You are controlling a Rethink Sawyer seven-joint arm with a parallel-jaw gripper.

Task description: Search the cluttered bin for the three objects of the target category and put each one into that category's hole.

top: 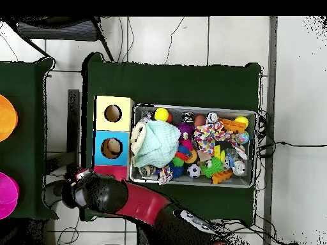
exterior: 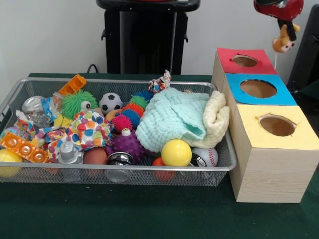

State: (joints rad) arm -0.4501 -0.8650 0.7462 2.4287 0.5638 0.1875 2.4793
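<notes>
The wire mesh bin (exterior: 149,172) is full of toys and also shows in the overhead view (top: 191,107). My gripper (exterior: 289,30) is at the top right, shut on a small orange and tan soft toy (exterior: 283,44). The toy hangs above and to the right of the red-panelled hole (exterior: 244,60). In the overhead view my arm's end (top: 83,186) covers most of the red panel (top: 114,170). A pale cream soft thing (exterior: 217,115) lies at the bin's right end beside a mint cloth (exterior: 172,117).
The blue-panelled hole (exterior: 258,88) and the yellow-panelled hole (exterior: 277,125) sit in the same wooden box row, nearer the camera. Spiky balls (exterior: 128,144), a yellow ball (exterior: 176,152), a small football (exterior: 110,102) and a baseball (exterior: 205,157) fill the bin.
</notes>
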